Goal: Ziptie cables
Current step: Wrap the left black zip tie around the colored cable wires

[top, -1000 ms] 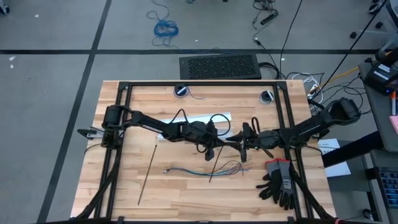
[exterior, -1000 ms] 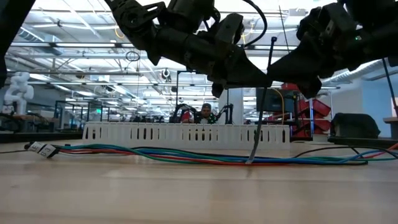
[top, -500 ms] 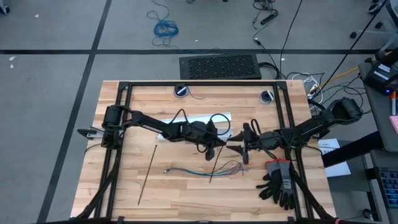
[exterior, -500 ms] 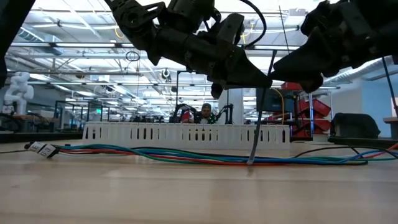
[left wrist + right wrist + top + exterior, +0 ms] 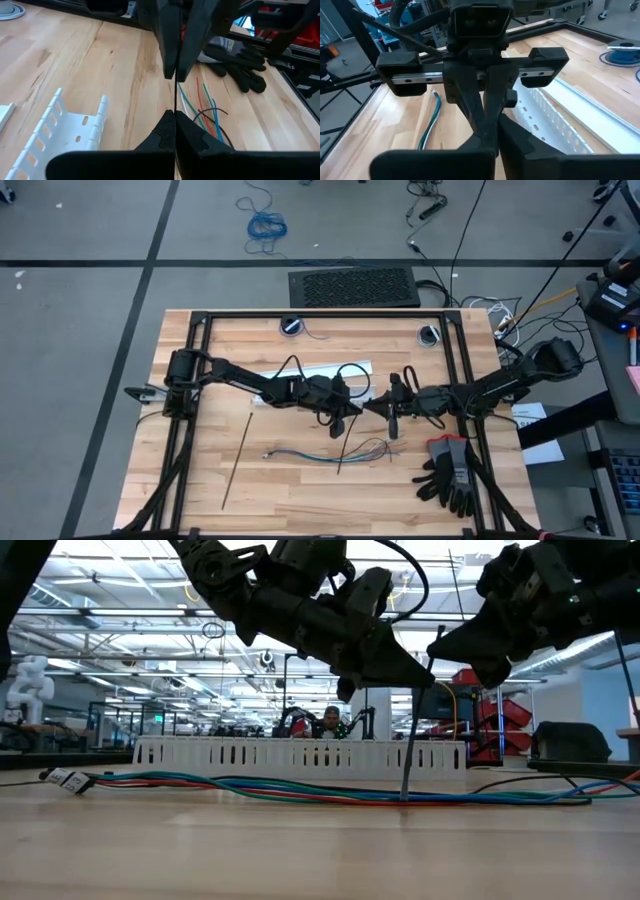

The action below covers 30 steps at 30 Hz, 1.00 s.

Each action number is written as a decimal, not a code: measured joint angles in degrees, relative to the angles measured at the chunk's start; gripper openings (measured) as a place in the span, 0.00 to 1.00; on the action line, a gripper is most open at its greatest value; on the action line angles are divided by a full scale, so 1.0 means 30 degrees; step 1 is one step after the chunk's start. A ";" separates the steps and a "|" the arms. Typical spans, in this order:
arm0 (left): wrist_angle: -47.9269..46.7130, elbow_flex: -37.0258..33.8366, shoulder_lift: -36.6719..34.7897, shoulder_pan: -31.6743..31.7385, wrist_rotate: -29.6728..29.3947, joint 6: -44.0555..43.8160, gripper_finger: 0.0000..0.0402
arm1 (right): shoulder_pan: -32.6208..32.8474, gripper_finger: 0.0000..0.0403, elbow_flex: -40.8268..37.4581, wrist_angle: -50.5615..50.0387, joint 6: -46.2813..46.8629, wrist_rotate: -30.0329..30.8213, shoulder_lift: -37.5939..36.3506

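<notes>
Cables (image 5: 330,452): thin blue, green, red and grey wires, lying loose on the wooden tabletop (image 5: 290,490), below and just in front of both sets of fingers. In the low view the cables (image 5: 300,790) are running flat across the surface, one end carrying a small label tag.

Zipties, two items. First ziptie (image 5: 350,448): thin black strip, standing tilted, its upper end being held between the two meeting grippers and its lower end touching down among the wires; the low view is showing this ziptie (image 5: 408,755) dropping from the fingers to the bundle. Second ziptie (image 5: 237,462): lying flat on the tabletop, well apart from the fingers, on the left arm's side.

Left gripper (image 5: 350,418): hanging over the middle of the tabletop, fingers pressed together on the strip's upper part, as the left wrist view is showing.

Right gripper (image 5: 385,412): facing the left one tip to tip, fingers together at the same strip.

White slotted strip (image 5: 310,370): lying behind the fingers.

Black gloves (image 5: 448,470): resting beside the right arm, near the wires' loose ends.
</notes>
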 joint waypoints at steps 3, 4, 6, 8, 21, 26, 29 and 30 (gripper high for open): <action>-0.0181 0.0007 0.0000 0.0015 0.0561 -0.0536 0.00 | -0.0077 0.00 0.0123 -0.0214 -0.0395 -0.0021 0.0007; -0.0160 0.0015 0.0000 0.0043 0.1232 -0.0775 0.01 | -0.0070 0.00 0.0305 -0.0331 -0.0808 -0.0097 0.0021; -0.0344 0.0055 -0.0019 0.0058 0.2743 -0.1287 0.04 | -0.0066 0.00 0.0897 -0.0847 -0.1943 -0.0143 0.0022; -0.1610 0.0042 -0.0192 0.0023 0.3730 -0.1483 0.09 | -0.0198 0.00 0.1880 -0.1714 -0.3060 0.0228 -0.0001; -1.7445 -0.0033 -0.6990 -0.1846 -0.0649 -0.2553 0.30 | -0.1257 0.00 0.5916 -0.7089 -0.6528 0.1132 -0.0007; -1.7601 -0.1738 -0.9122 -0.4155 -0.4232 -0.4011 0.31 | -0.1656 0.00 0.5909 -0.5598 -0.7158 0.1073 0.0235; -1.7416 -0.2684 -0.9845 -0.5280 -0.6266 -0.4432 0.31 | -0.1695 0.00 0.5909 -0.4252 -0.7601 0.0808 0.0781; -1.7233 -0.2964 -0.9938 -0.5503 -0.6790 -0.4518 0.31 | -0.1714 0.00 0.5906 -0.3835 -0.7677 0.0607 0.0988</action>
